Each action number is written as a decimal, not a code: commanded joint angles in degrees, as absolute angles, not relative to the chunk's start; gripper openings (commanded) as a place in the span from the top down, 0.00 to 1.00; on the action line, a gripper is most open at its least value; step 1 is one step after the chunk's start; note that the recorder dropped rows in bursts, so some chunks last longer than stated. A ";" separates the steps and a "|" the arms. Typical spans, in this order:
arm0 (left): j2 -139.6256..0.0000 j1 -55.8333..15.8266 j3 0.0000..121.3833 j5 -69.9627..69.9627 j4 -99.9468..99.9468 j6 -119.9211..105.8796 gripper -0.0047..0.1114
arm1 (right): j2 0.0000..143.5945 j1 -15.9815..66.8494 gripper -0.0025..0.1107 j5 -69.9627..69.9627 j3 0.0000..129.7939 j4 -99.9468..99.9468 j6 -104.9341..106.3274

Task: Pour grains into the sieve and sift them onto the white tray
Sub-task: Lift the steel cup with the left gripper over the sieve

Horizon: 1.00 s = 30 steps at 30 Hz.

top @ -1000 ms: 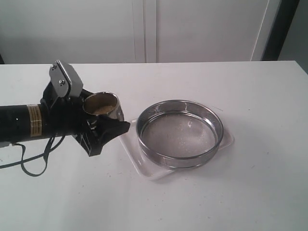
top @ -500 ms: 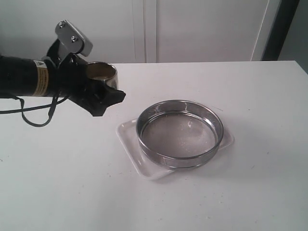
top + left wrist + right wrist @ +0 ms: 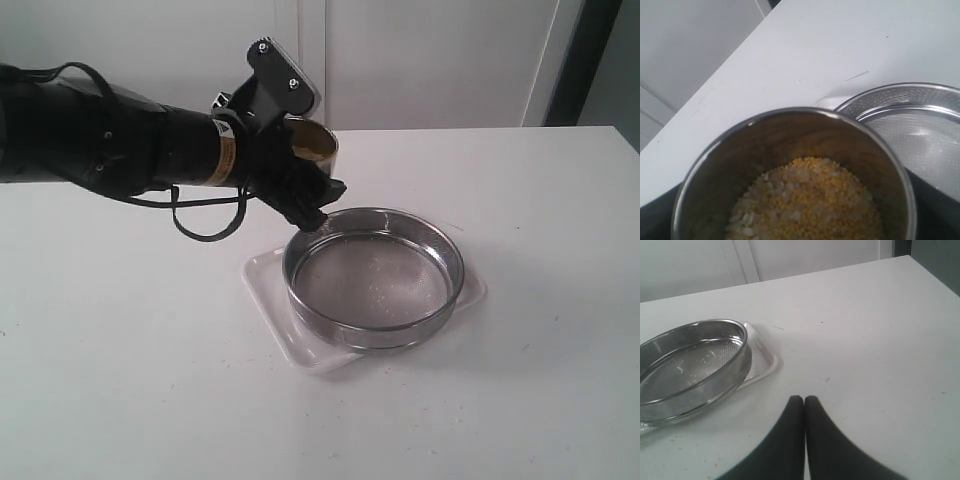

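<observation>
The left gripper (image 3: 322,170) is clamped on the cup (image 3: 314,146), its fingers set wide apart around the steel wall. One black finger (image 3: 306,196) runs under the cup's near side and the other is hidden behind it. The cup is off the table (image 3: 150,380) and close to upright, above the sieve (image 3: 372,330) at about 10 o'clock on its rim. The near fingertip is just over that rim; whether they touch cannot be told.

The right gripper (image 3: 804,401) has its fingers (image 3: 785,440) pressed together, tip to tip, holding nothing and touching nothing, over bare table near the sieve (image 3: 700,385) and tray (image 3: 766,360).

In the exterior view the sieve sits on the tray (image 3: 266,284), covering most of it. Tray corners stick out at 8 o'clock and 3 o'clock of the sieve. That view shows part of the left arm but not the right gripper, and the cup's inside is only a brownish patch.

The left wrist view looks straight into the cup (image 3: 790,137). The grains (image 3: 810,200) lie in its bottom, yellow with some paler, larger bits mixed in. Part of the sieve (image 3: 920,130) shows just past the cup's lip, with a sliver of tray (image 3: 832,101) beside it. The mesh carries a few pale specks.
</observation>
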State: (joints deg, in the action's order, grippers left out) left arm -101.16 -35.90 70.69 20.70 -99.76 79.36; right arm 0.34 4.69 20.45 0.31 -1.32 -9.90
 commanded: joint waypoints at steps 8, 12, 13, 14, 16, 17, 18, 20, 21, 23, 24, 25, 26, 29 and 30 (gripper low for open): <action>-103.49 -36.07 73.91 17.55 -99.95 81.23 0.96 | 0.00 4.58 0.98 19.65 0.00 -1.50 -9.41; -103.49 -36.07 73.91 17.44 -99.95 83.02 0.96 | 0.00 4.58 0.98 19.65 0.00 -1.51 -10.25; -103.49 -36.07 73.91 17.44 -99.95 83.61 0.96 | 0.00 4.58 0.98 19.65 0.00 -1.51 -10.25; -103.49 -36.07 73.91 17.44 -99.95 84.29 0.96 | 0.00 4.58 0.98 19.65 0.00 -1.51 -10.25; -103.49 -36.07 73.91 18.00 -99.95 85.23 0.96 | 0.00 4.58 0.98 19.65 0.00 -1.51 -10.25; -103.49 -36.07 73.91 18.41 -99.95 85.23 0.96 | 0.00 4.58 0.98 19.65 0.00 -1.51 -10.25; -103.49 -36.07 73.91 18.58 -99.95 85.23 0.96 | 0.00 4.58 0.98 19.65 0.00 -1.51 -10.25; -103.49 -35.96 73.91 19.63 -98.61 80.86 0.96 | 0.00 4.58 0.98 19.65 0.00 -1.51 -10.25; -103.38 -35.85 73.77 19.64 -94.06 75.47 0.96 | 0.00 4.58 0.98 19.65 0.00 -1.51 -10.25; -103.30 -35.85 73.77 19.64 -85.32 65.09 0.96 | 0.00 4.58 0.98 19.65 0.00 -1.51 -10.25; -103.30 -35.85 73.77 19.19 -78.39 58.92 0.96 | 0.00 4.58 0.98 19.65 0.00 -1.51 -10.25; -103.30 -36.11 73.77 17.70 -72.14 52.51 0.96 | 0.00 4.58 0.98 19.65 0.00 -1.51 -10.25; -103.30 -36.28 73.77 16.40 -66.28 47.12 0.96 | 0.00 4.58 0.98 19.65 0.00 -1.51 -10.25; -103.30 -37.43 73.77 9.09 -51.59 27.43 0.96 | 0.00 4.58 0.98 19.65 0.00 -1.51 -10.25; -103.30 -37.73 73.77 6.90 -47.72 21.30 0.96 | 0.00 4.58 0.98 19.65 0.00 -1.51 -10.25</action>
